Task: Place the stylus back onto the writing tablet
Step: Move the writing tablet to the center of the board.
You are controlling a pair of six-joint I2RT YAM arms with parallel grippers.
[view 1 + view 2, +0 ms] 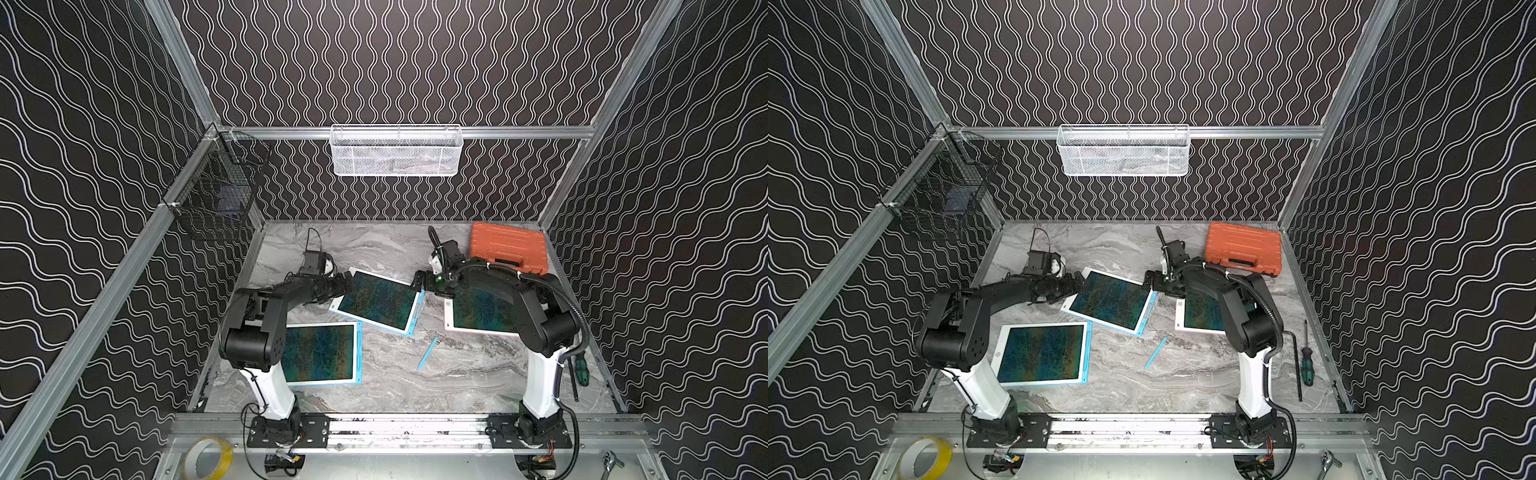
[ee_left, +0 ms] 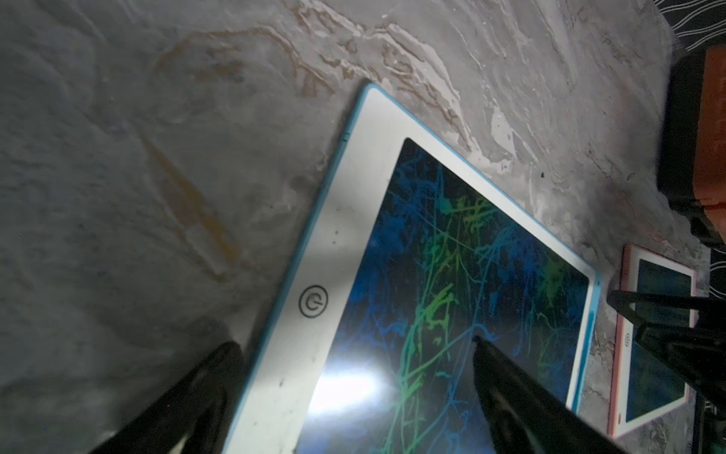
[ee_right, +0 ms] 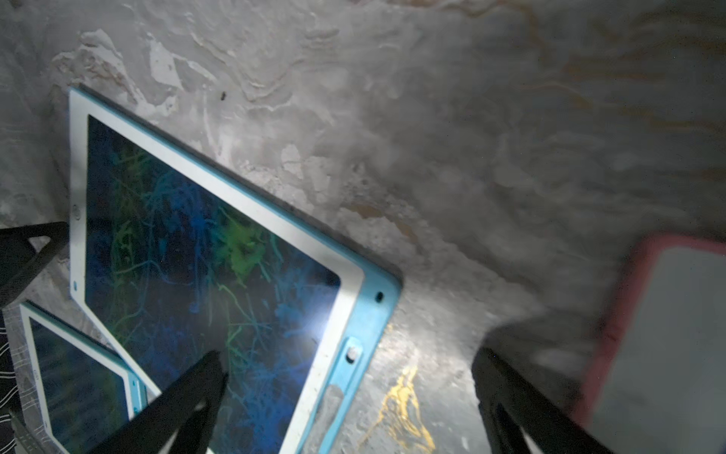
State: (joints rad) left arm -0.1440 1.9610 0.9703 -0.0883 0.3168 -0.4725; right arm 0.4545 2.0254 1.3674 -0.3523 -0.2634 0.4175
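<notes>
A thin blue stylus [image 1: 428,353] [image 1: 1155,353] lies loose on the marble table, nearer the front than the middle writing tablet [image 1: 380,301] [image 1: 1111,301], which is blue-edged and lies askew. My left gripper [image 1: 347,282] [image 2: 353,344] hovers open over that tablet's [image 2: 451,255] left end by its power button. My right gripper [image 1: 417,282] [image 3: 347,353] is open over its right edge, where the stylus slot [image 3: 345,377] is empty. A second blue tablet [image 1: 320,353] lies front left. A pink one [image 1: 482,311] [image 3: 668,334] sits under the right arm. Neither wrist view shows the stylus.
An orange tool case [image 1: 509,247] stands at the back right. A green screwdriver [image 1: 582,368] lies along the right wall. A white mesh basket [image 1: 397,149] hangs on the back rail and a black wire basket [image 1: 216,195] on the left rail. A tape roll [image 1: 208,459] sits outside the front rail.
</notes>
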